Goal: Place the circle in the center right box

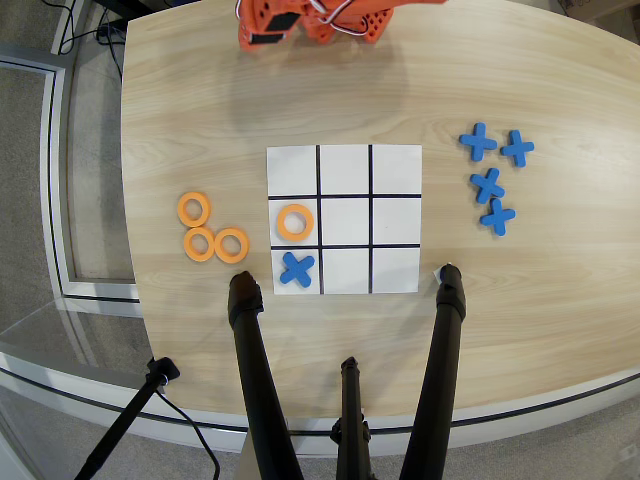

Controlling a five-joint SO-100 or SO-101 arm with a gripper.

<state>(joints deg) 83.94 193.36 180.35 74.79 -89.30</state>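
An orange circle (294, 222) lies flat inside the center left box (276, 204), the middle-row cell at the left end of the black-lined grid sheet in the overhead view. Nothing holds it. Three more orange rings (213, 230) lie on the wood to the left of the sheet. My orange gripper (250, 30) is folded back at the top edge of the table, far from the grid and pointing left. Its fingers are too foreshortened to show whether they are open or shut, and nothing is seen in them.
A blue cross (297, 268) sits in the cell just below the circle. Several blue crosses (494, 176) lie on the table at the right. Black tripod legs (255, 370) cross the near table edge below the grid sheet (396, 170).
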